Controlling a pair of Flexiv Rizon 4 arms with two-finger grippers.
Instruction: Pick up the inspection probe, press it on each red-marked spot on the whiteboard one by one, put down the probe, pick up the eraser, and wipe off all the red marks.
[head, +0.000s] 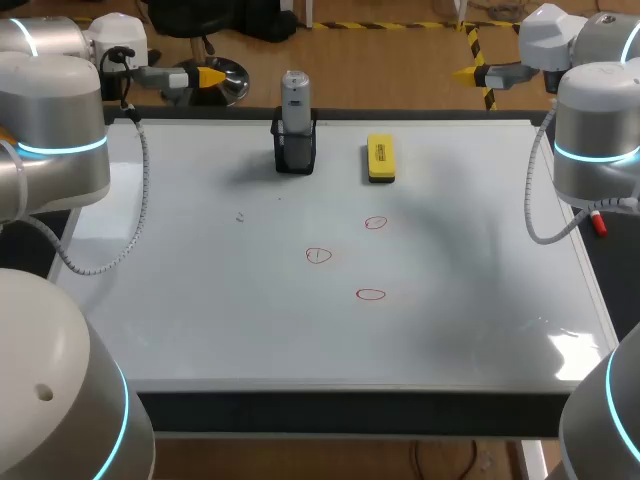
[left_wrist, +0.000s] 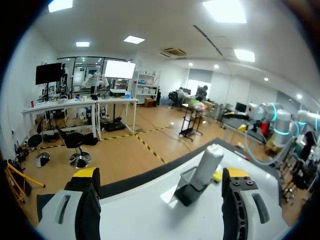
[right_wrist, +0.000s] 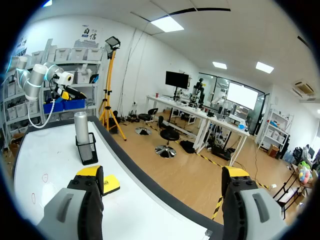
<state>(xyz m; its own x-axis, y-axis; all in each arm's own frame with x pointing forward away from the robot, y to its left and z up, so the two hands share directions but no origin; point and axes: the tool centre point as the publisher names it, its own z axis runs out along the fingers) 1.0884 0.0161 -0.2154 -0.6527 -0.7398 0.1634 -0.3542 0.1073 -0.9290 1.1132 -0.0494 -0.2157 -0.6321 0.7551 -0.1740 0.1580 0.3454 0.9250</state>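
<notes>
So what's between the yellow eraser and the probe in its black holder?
Only bare whiteboard lies between the eraser and the probe; the head view shows it.

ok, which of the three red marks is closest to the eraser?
The red mark just below the eraser in the head view, farthest from the robot. The middle mark sits further left, and the last mark lies nearest the robot.

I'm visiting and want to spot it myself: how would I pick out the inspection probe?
Look at the far edge of the whiteboard, near its middle, where a small black holder stands. The probe is the silver-grey cylinder standing upright in it. Its neighbour, the yellow eraser, lies flat; the probe is the only tall thing there.
</notes>
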